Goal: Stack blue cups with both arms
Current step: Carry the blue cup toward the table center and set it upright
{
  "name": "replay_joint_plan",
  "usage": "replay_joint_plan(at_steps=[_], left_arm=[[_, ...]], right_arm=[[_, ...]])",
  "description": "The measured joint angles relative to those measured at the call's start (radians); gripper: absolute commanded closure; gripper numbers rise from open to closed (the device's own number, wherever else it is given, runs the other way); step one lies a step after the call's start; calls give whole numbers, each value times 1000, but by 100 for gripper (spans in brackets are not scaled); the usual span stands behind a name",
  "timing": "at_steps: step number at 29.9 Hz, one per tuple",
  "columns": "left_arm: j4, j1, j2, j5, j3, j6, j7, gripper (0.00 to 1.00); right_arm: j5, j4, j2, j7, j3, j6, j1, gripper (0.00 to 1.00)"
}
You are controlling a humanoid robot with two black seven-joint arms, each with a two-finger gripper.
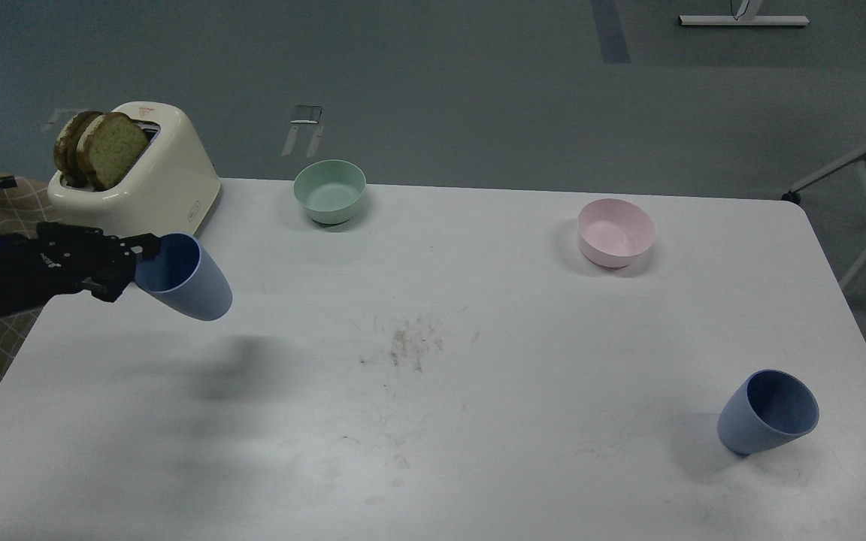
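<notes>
Left gripper [140, 252] is pinching the rim of one blue cup [185, 276], holding it tilted in the air above the table [478, 421], in front of the toaster [143, 188]. The second cup [767, 412] is resting near the table's right edge.

Grey floor [433, 83], white table [478, 421]
</notes>
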Motion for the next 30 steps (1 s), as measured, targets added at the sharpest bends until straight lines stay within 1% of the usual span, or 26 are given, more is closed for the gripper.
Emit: replay_joint_plan(at_steps=[4,9,11,14,17,20,24,30], left_arm=[[-9,-101,-142,142,6,-77,0,100],[6,-193,-332,237,30,-188,0,100],[19,-225,-399,265,52,-212,0,100],[49,-272,-478,298,110,-223,6,100],[89,-329,-554,312,174,-225,21,100],[145,-382,-626,315,227,-225,33,100],[233,-447,-726,316,302,-225,36,100],[323,-477,-831,318,346,-224,38,100]], right_arm=[[0,2,-18,0,34,0,-40,0],[1,3,-41,0,63,0,-76,0],[2,3,-47,0,70,0,-83,0],[2,3,-50,0,76,0,-91,0],[2,3,-52,0,79,0,-94,0],[2,3,-52,0,80,0,-98,0],[2,4,-52,0,80,0,-101,0],[2,5,-52,0,86,0,-109,0]])
